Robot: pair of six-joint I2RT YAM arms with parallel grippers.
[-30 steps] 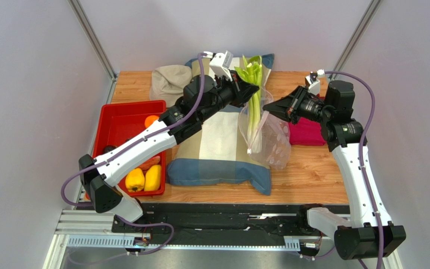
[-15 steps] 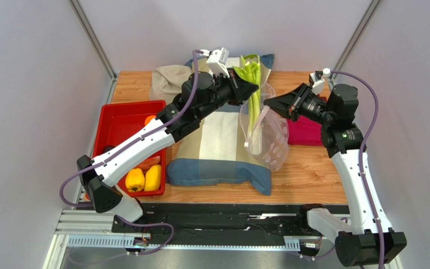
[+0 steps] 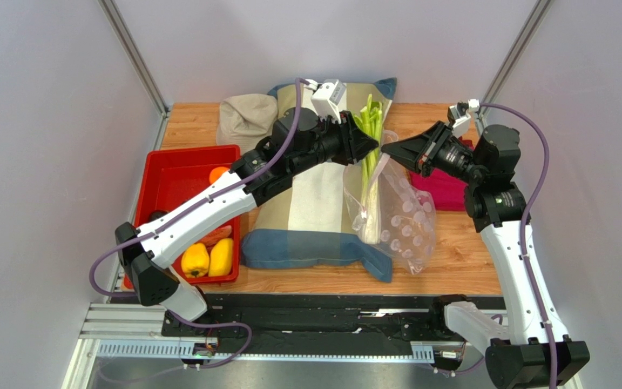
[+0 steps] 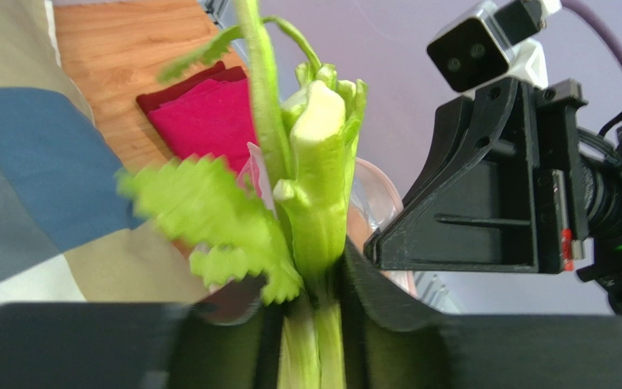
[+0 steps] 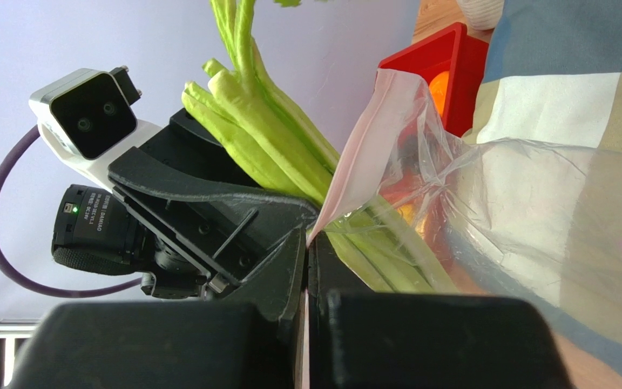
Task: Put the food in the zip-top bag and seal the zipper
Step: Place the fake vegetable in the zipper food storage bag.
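My left tool [image 3: 373,147] and right tool [image 3: 386,149] are black. The celery [image 3: 368,154] is light green; the zip-top bag [image 3: 407,223] is clear with pale pink dots, its zipper [image 5: 359,154] pink. At the desk's [image 3: 460,259] left edge, a red tray [image 3: 172,178] holds two yellow peppers [image 3: 196,259]. The desk is wood-grain brown, the pillow [image 3: 314,207] blue, beige and white blocks.

On the wooden worktop [image 3: 460,251] a big blue, beige and white cushion [image 3: 314,211] lies in the middle, with a red tray [image 3: 172,174] just left of it. A beige bundle [image 3: 245,113] lies at the back left, a magenta cloth [image 3: 444,194] at the right.
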